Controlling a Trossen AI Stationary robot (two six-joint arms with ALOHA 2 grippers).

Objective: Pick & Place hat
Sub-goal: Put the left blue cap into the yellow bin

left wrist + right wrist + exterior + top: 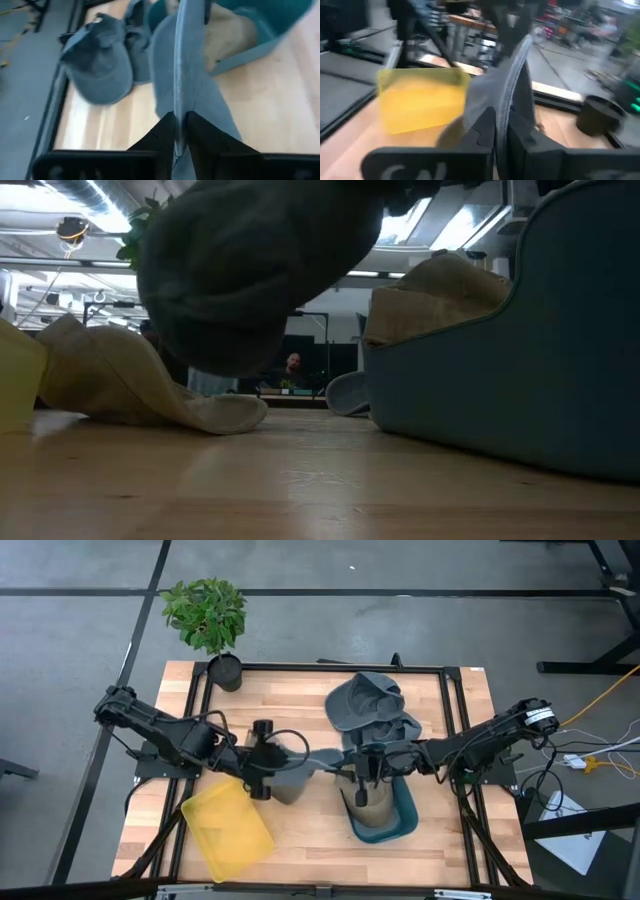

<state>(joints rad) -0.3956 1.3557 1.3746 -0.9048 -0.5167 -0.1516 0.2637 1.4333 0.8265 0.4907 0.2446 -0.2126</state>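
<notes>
Grey hat (318, 762) stretched crosswise between both arms above the counter (310, 830), long axis running left to right, just beside the teal bin (395, 825). Left tool (180, 131) pinched on one edge, right tool (502, 131) clamped on the other. Bin nearer the right arm, so likely a carry that way.

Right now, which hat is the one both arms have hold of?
Find the teal bin on the wooden table. Just left of it, a gray hat is stretched between both arms' jaws. Unlike the gray hats piled behind, it's lifted off the wood.
</notes>
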